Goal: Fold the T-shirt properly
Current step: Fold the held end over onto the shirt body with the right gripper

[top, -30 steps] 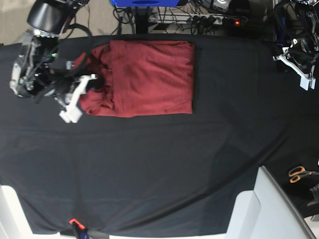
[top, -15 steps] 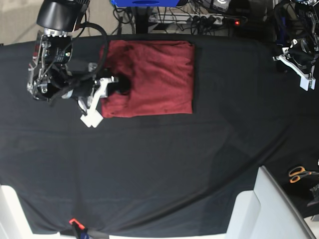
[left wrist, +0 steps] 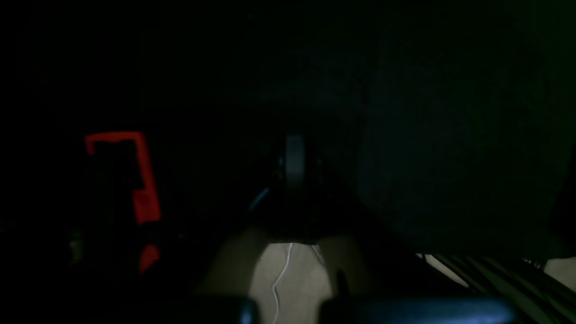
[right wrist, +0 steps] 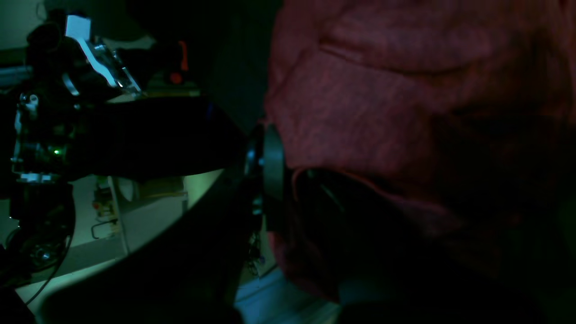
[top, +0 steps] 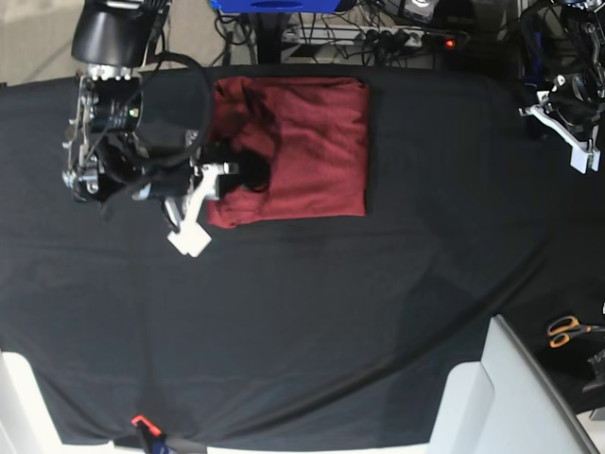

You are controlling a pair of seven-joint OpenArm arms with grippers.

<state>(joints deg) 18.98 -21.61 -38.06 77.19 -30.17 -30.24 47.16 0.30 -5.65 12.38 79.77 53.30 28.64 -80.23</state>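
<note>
Base view: right gripper (top: 230,177) is pinching the T-shirt's (top: 317,142) edge, carrying it across mid-fold. Left gripper (top: 565,121) is sitting closed, empty. Next it needs laying flat.

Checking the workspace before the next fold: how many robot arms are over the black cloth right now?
2. One arm is at the cloth's left, its end effector on the shirt. The other arm is parked at the far right edge, away from the shirt.

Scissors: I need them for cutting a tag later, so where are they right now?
In the base view the scissors lie on the black cloth at the far right edge, beside the white panel in the lower right corner.
</note>
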